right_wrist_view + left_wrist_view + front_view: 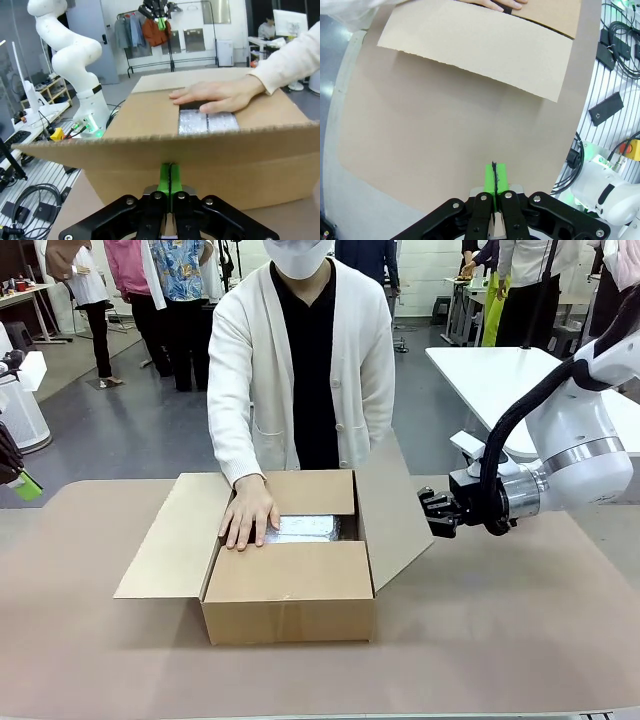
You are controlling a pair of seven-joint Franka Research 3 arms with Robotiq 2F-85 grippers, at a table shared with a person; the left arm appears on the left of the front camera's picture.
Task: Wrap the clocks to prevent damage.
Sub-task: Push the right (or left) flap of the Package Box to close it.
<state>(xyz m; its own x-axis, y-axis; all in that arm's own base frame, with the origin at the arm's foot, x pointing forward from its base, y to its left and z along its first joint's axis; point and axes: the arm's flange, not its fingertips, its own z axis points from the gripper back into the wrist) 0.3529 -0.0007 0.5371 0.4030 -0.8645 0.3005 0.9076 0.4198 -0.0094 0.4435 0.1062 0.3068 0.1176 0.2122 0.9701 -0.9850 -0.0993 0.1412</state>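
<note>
Right gripper [170,172], low centre of its wrist view, has its jaws pressed together on nothing, just behind the box's [290,595] raised flap [210,145]. Left gripper [495,176] is likewise closed and empty, apart from the box. Mid-frame in the front view, the clocks [303,528] lie bubble-wrapped inside the box, a person's hand [248,515] resting on its inner flaps. Wrapping looks done and closing the box seems the step in hand. Next, that flap needs pushing inward.

White right arm [572,422] carries a black cable [508,427], silver ring [583,454], black tool [433,512], green pads [164,178].
</note>
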